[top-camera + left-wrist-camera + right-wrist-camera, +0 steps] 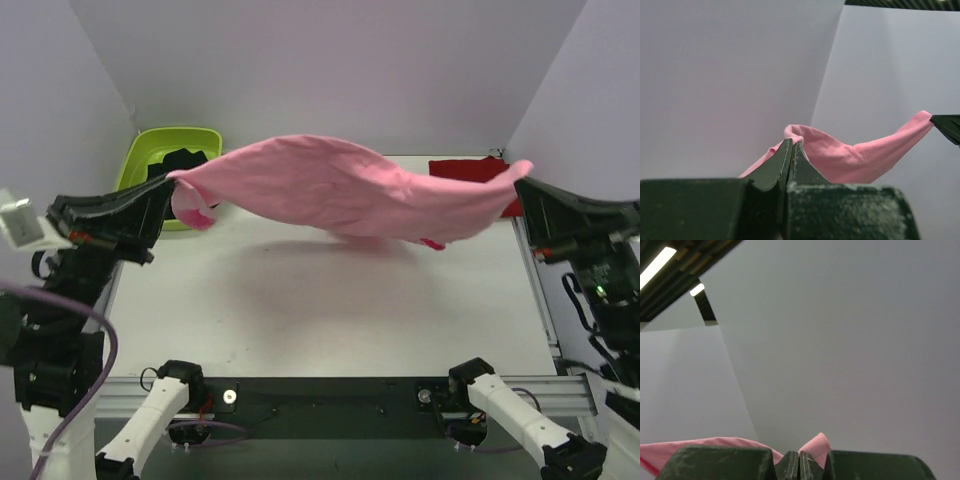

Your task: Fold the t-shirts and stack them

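The light pink t-shirt (340, 195) hangs stretched in the air above the table, sagging in the middle. My left gripper (168, 182) is shut on its left end, and my right gripper (524, 176) is shut on its right end. The left wrist view has pink cloth (840, 157) running from the closed fingertips (788, 151) away toward the other gripper (947, 125). A pink corner (816, 444) pokes up past the closed jaws in the right wrist view. The deep red t-shirt (465, 170) lies flat at the back right of the table, partly behind the pink one.
A lime green tub (150, 160) with something dark inside stands at the back left corner. White walls (320, 60) close the table on three sides. The arm bases sit along the near edge of the table (330, 300).
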Motion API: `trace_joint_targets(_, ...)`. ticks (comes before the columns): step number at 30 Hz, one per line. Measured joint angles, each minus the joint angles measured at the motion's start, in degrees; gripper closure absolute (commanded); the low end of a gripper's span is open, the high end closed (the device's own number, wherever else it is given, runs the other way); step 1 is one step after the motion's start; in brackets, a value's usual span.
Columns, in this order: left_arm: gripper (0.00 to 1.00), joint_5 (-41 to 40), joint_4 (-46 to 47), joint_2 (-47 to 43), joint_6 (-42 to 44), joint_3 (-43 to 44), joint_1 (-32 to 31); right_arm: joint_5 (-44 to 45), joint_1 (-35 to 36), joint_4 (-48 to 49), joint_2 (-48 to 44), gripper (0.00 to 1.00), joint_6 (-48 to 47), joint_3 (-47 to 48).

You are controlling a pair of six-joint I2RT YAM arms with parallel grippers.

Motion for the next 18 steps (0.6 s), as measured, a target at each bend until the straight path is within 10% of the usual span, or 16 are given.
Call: trace_joint_targets(18,1.00,7.85,-2.16,-5.99,-3.10,14.80,0.00,-20.06,-16.35,-8.96,-5.18,1.00,7.52,24.57)
